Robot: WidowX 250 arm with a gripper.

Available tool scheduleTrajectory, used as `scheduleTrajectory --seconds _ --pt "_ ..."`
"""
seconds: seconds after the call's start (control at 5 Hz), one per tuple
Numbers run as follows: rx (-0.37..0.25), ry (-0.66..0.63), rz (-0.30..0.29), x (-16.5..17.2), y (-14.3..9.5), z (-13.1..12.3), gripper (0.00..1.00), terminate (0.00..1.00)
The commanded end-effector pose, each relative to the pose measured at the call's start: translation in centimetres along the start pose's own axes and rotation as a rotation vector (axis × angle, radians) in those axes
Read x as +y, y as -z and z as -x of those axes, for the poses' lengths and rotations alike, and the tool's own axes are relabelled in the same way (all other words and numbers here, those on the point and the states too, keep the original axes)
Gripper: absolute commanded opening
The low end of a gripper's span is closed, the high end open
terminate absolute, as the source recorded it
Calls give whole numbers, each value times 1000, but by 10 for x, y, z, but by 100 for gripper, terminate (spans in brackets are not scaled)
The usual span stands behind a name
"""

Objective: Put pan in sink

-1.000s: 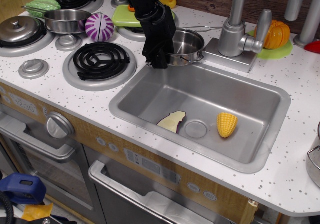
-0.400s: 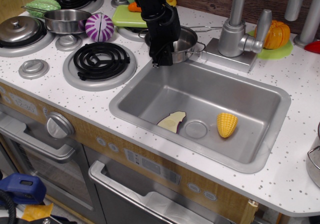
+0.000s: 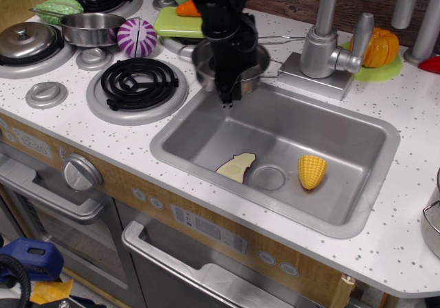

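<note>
One pan, apparently clamped at its rim by the gripper, has lifted off the counter since a second ago. We find it hanging upper centre, over the sink's back edge; lowering remains.

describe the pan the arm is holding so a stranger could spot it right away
Find the grey sink in the speckled counter, then its back-left rim. The pan is there, a small lidless shiny steel pot in the black gripper. The similar pot sits by the purple ball.
</note>
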State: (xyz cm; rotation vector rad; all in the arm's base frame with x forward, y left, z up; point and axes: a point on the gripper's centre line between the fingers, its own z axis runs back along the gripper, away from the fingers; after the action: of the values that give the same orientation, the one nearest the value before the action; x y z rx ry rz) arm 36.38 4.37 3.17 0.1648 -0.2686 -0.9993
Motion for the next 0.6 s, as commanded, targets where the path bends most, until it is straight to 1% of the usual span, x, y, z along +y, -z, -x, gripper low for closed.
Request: scheduleTrajectory --seconds 0.0,0.2,0.4 --pt "-72 -128 -62 -23 -13 -12 0 0" --pt "-139 -150 -73 -35 6 -11 100 0" --pt "-173 -157 -77 -36 14 -13 100 0"
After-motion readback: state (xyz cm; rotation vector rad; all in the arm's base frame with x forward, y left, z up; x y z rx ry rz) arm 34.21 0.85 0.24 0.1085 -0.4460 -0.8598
